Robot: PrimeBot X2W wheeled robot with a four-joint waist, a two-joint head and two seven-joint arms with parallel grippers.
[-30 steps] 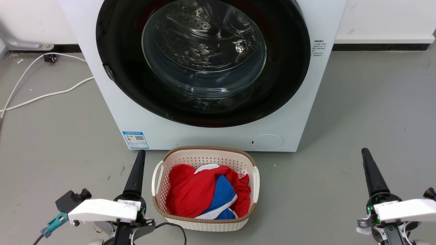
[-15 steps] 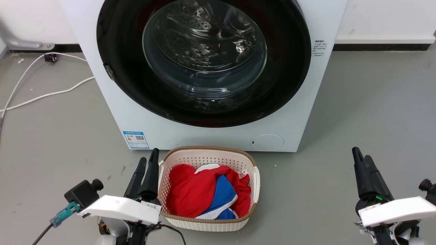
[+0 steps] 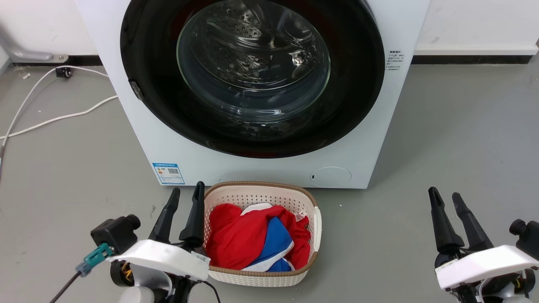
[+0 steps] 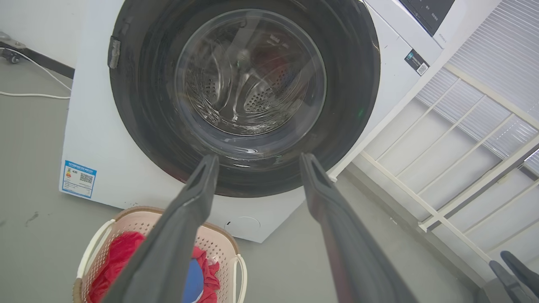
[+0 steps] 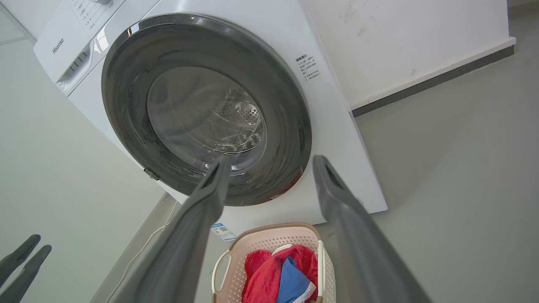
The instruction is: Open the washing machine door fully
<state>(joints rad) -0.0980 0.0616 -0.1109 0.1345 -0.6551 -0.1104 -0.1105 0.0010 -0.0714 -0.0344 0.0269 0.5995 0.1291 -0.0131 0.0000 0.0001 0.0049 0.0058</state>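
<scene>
Shut washing machine door (image 3: 252,75): is best hooked at its right rim by the right gripper, fingers parted and empty, as are the left gripper's.

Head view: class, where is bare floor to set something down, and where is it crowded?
Widest: grey floor right of the washing machine and laundry basket, down to the right gripper. Also free: floor between the white cable and the left gripper. Crowded: the strip between machine and basket, with the left gripper beside the basket's rim.
</scene>
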